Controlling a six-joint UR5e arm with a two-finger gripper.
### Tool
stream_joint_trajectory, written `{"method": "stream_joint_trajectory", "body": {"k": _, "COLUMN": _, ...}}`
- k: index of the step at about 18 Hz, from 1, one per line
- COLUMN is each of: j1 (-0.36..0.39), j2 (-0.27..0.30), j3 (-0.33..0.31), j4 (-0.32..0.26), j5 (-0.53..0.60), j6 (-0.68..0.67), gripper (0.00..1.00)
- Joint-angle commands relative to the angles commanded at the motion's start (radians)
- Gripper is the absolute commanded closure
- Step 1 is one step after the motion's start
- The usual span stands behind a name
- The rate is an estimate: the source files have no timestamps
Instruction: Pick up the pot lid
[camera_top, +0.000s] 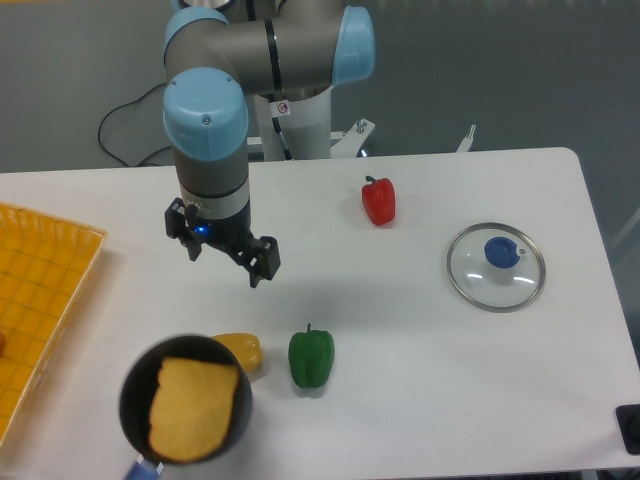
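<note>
"Your claw (223, 270) has its two fingers spread, and you can see a gap between them with nothing pinched. Where's your lid?"

"On the right of your view: the glass lid (487, 282), lying flat on the table (430, 370), blue knob (502, 252) up. It's well apart from the claw, so I'd say you're at the approach, with no grasp begun."

"What does your next move need?"

"Carry the claw across at height, centre it over the knob, then lower with a finger either side. Come down off-centre and you could press the glass or tip the rim."

"And your route?"

"Go between the red pepper (379, 203) and the green pepper (311, 358); the gap looks wide enough. The table's right edge runs just beyond the lid, so don't overshoot. Stay off the near left, where the yellow pepper (240, 351) sits beside a blurred black pan (149, 376). The orange crate (45, 300) is on the far side from your path."
</note>
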Motion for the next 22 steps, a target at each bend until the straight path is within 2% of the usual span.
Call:
{"method": "stream_joint_trajectory", "body": {"k": 6, "j1": -0.005, "j2": -0.014, "j3": -0.012, "j4": 0.009, "j5": 0.029, "j6": 0.029, "gripper": 0.00}}
{"method": "stream_joint_trajectory", "body": {"k": 12, "j1": 0.001, "j2": -0.018, "j3": -0.002, "j4": 0.006, "j5": 0.161, "j6": 0.331, "gripper": 0.00}}
{"method": "stream_joint_trajectory", "body": {"k": 22, "j1": 0.123, "j2": -0.017, "j3": -0.009, "j4": 0.025, "j5": 0.176, "j6": 0.442, "gripper": 0.00}}
